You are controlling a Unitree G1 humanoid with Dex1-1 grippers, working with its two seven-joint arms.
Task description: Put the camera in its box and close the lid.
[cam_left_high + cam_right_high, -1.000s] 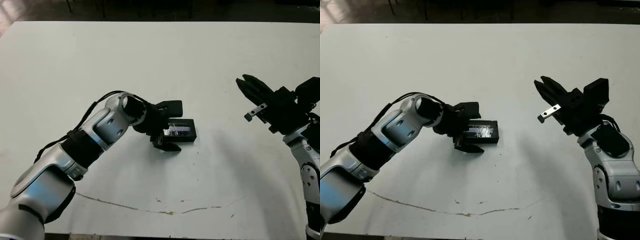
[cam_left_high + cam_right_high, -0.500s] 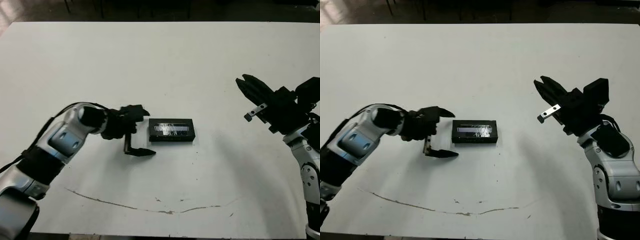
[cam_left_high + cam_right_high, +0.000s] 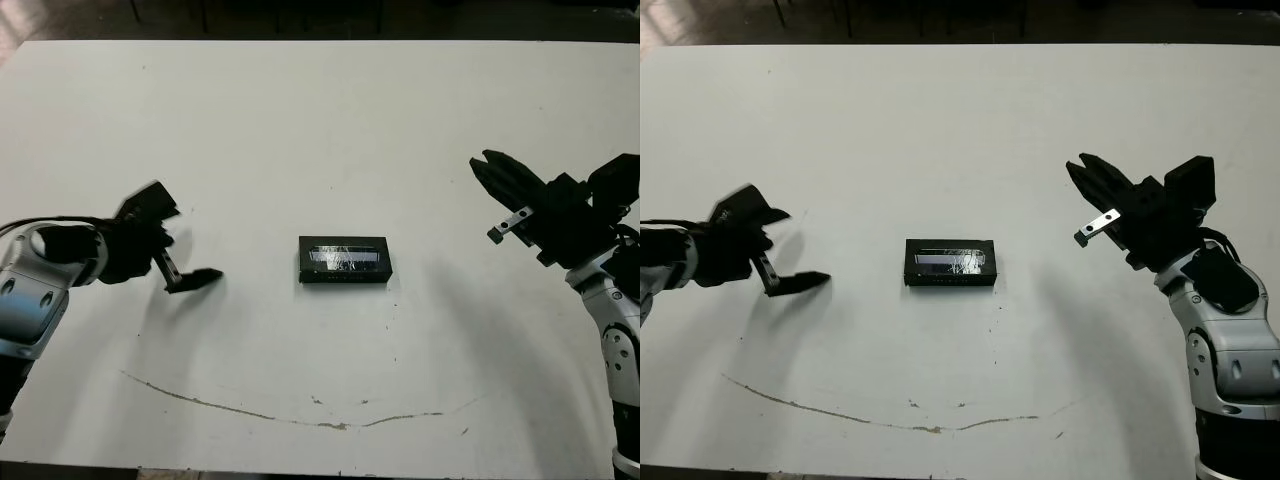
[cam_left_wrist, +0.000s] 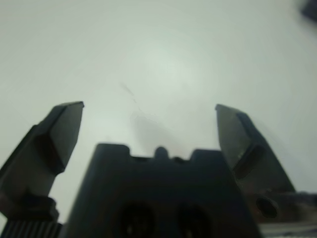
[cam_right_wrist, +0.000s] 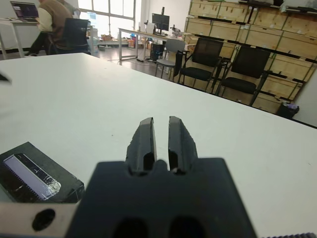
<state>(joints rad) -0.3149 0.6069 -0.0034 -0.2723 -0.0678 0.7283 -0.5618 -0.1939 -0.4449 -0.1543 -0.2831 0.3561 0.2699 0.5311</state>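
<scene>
Black flat rectangular lid (image 3: pixel 345 260) with its pale lavender glossy strip lies flat on the white counter (image 3: pixel 320 120), apparently seated over the box; neither box nor camera shows separately, presumably both beneath. Left pincer (image 3: pixel 178 250), blurred, is well off to the lid's left, fingers wide apart and empty. Right pincer (image 5: pixel 161 141) hangs well right of the lid, fingers together, empty. Judgement: closing looks done; next, check the lid sits flush, press if needed.

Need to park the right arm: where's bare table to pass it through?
Bare table lies between the closed box and the right gripper, and all behind the box. The left gripper takes the left side. A thin stain marks the near edge.
</scene>
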